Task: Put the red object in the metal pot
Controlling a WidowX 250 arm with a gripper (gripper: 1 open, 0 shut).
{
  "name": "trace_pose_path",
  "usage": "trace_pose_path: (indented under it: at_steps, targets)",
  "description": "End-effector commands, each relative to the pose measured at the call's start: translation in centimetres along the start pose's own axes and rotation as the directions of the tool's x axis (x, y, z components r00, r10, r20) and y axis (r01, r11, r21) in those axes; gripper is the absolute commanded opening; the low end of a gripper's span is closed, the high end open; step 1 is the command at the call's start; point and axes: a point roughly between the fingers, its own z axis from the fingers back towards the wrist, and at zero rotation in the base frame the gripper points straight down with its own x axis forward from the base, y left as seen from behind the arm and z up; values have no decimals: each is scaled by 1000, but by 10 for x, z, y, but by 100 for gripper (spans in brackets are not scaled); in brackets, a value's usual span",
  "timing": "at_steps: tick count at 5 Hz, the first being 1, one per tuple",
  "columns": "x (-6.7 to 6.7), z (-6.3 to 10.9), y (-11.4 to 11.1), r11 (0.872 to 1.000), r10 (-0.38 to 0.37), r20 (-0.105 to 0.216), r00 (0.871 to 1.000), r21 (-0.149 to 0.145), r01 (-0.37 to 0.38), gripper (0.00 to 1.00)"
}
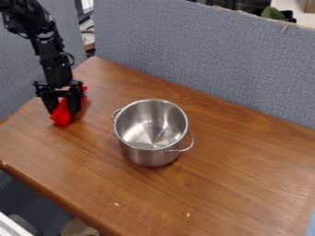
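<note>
The red object (59, 112) sits on the wooden table (234, 175) at the far left, between the black fingers of my gripper (59, 103), which comes straight down on it from above. The jaws are shut on the red object, which still rests at table level. The metal pot (153, 131), shiny and round with two small side handles, stands empty to the right of the gripper, about a pot's width away.
A grey fabric partition (185, 46) runs along the back of the table. The table's front edge drops off to the floor. The black arm (37, 37) rises up and to the left from the gripper.
</note>
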Motion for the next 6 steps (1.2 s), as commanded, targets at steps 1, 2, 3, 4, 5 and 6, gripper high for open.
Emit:
trace_pose_path:
  at_steps: [1,2,3,4,5,6]
  targets:
    - [4,31,-8,1000,-18,69,997,18,17,0]
    - [3,34,-12,1000,-27,71,997,18,25,0]
    - [2,37,-16,999,-38,73,997,18,37,0]
    - [1,39,-20,999,-49,74,996,21,48,0]
    - [0,42,-23,998,-60,77,995,25,59,0]
    - [-2,45,-26,997,-68,79,995,32,66,0]
